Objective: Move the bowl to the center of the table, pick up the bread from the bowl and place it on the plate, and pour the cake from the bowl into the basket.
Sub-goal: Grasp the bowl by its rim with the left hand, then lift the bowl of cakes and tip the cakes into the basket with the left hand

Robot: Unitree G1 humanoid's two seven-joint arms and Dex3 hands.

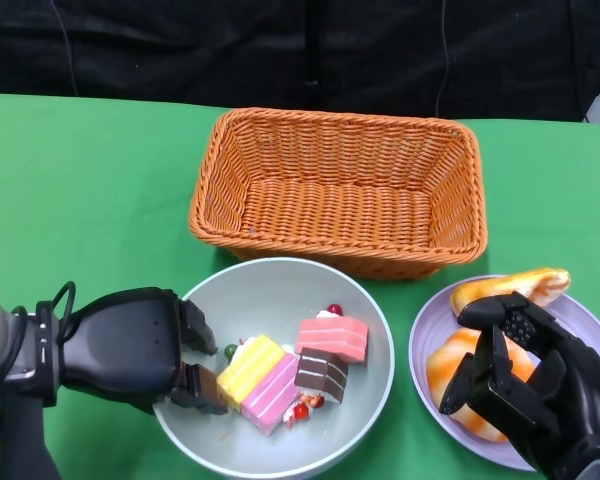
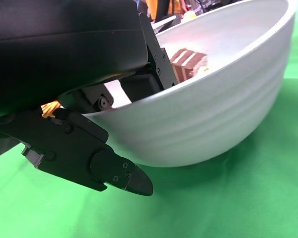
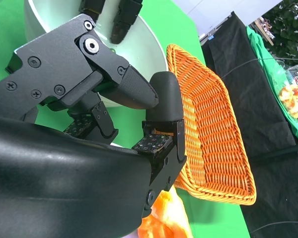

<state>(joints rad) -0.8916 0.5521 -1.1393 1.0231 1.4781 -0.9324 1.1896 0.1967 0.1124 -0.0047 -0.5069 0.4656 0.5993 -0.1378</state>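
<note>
The pale bowl [image 1: 280, 290] sits at the table's near middle, in front of the orange wicker basket [image 1: 340, 118]. Inside it lie a yellow-and-pink cake [image 1: 260, 385] and a pink-and-brown cake [image 1: 330, 350]. My left hand [image 1: 140, 345] is closing on the bowl's left rim, with fingers inside and thumb under the outer wall [image 2: 213, 124]. Two pieces of bread [image 1: 510, 285] [image 1: 458, 372] lie on the lilac plate [image 1: 430, 330] at the right. My right hand [image 1: 525, 385] hovers over the plate with its fingers nearly closed above the nearer bread [image 3: 164, 220], holding nothing.
The basket [image 3: 213, 139] has nothing in it and stands just behind the bowl and the plate. Green cloth covers the table, and a black backdrop hangs behind its far edge. Small red and green decorations lie among the cakes.
</note>
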